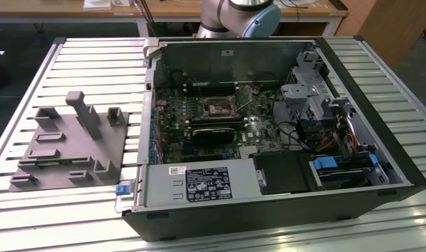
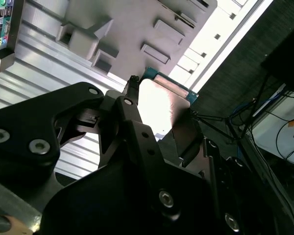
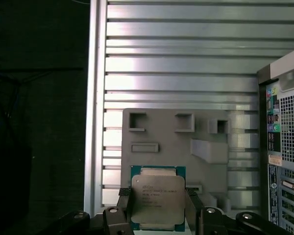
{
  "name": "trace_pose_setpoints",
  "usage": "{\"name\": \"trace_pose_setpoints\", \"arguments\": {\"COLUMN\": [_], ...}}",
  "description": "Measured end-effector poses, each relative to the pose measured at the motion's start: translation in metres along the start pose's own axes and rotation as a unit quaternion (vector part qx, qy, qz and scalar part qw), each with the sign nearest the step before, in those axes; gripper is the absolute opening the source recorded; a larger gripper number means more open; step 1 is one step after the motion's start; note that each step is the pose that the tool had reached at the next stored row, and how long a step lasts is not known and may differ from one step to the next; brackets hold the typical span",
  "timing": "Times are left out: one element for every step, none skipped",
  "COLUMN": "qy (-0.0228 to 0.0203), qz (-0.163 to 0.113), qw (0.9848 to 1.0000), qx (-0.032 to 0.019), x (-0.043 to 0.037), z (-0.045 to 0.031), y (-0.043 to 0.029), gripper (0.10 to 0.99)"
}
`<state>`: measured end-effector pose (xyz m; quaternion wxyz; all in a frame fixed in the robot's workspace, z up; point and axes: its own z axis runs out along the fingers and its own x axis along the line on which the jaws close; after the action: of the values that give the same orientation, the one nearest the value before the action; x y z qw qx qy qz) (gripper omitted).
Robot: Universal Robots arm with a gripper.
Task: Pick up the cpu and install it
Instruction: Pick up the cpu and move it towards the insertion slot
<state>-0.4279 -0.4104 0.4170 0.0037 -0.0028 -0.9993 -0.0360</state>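
Note:
The cpu (image 3: pixel 158 198) is a small square chip with a silver top and a green rim. In the first wrist view my gripper (image 3: pixel 158 208) is shut on it, with a dark finger against each side edge. It hangs well above the grey fixture plate (image 3: pixel 171 142). In the second wrist view the cpu (image 2: pixel 161 105) gleams between the black fingers (image 2: pixel 130 98), and the fixture plate (image 2: pixel 137 29) lies beyond it. In the exterior view, the motherboard socket (image 1: pixel 218 109) with its metal frame sits inside the open computer case (image 1: pixel 269 210).
The grey fixture plate (image 1: pixel 59 157), with raised blocks and pockets, lies on the slatted metal table (image 1: pixel 93 58) at the exterior view's left. The case's rear panel (image 3: pixel 284 147) stands beside the plate. The arm's base (image 1: pixel 241 16) rises behind the case. Cables and drive bays crowd the case's right side.

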Motion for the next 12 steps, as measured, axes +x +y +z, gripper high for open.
{"name": "trace_pose_setpoints", "arguments": {"qy": [0.0001, 0.0001, 0.0, 0.0001, 0.0, 0.0001, 0.0001, 0.0001, 0.0001, 0.0001, 0.0, 0.0001], "qz": [0.0, 0.0, 0.0, 0.0, 0.0, 0.0, 0.0, 0.0, 0.0, 0.0, 0.0, 0.0], "qw": [1.0, 1.0, 1.0, 1.0, 1.0, 1.0, 1.0, 1.0, 1.0, 1.0, 1.0, 1.0], "qx": [0.0, 0.0, 0.0, 0.0, 0.0, 0.0, 0.0, 0.0, 0.0, 0.0, 0.0, 0.0], "x": [-0.0005, -0.0009, -0.0013, -0.0018, -0.0022, -0.0026, -0.003, -0.0034, -0.0038, -0.0042, -0.0045, -0.0047], "z": [-0.0002, -0.0002, -0.0003, -0.0005, -0.0005, -0.0007, -0.0008, -0.0009, -0.0011, -0.0012, -0.0013, -0.0014], "y": [0.0, 0.0, 0.0, 0.0, 0.0, 0.0001, 0.0001, 0.0001, 0.0001, 0.0001, 0.0001, 0.0001], "gripper": [0.525, 0.525, 0.525, 0.525, 0.525, 0.525, 0.525, 0.525, 0.525, 0.525, 0.525, 0.525]}}
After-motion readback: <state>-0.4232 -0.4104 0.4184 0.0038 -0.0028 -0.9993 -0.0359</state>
